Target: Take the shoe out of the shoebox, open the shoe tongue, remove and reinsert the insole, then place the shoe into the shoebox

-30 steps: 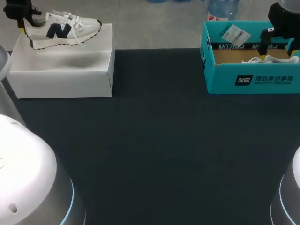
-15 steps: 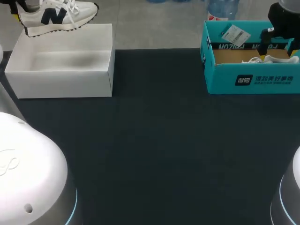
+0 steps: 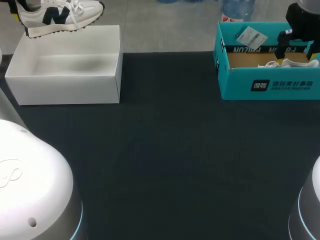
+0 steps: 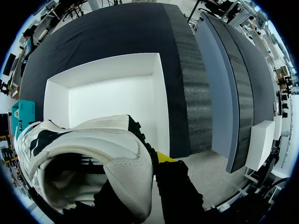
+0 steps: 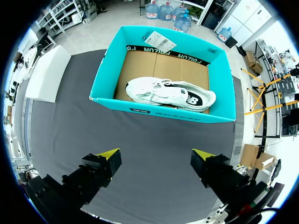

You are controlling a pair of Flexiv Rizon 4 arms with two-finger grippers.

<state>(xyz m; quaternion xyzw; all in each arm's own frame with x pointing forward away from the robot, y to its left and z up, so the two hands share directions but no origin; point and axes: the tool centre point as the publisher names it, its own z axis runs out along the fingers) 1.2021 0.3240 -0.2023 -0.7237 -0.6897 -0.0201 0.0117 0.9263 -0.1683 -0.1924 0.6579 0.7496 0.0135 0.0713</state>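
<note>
Below, dark table (image 3: 165,150) with teal shoebox (image 3: 267,86)

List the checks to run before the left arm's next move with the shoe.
1. Left pincer shut on the shoe at its heel: ok.
2. Shoe lifted clear of the white box: ok.
3. Right pincer open: ok.
4. Other shoe lying inside the teal box: ok.
5. Tongue opened: cannot tell, the laces hide it.
6. Insole in place: cannot tell, the shoe's inside is dark.
</note>
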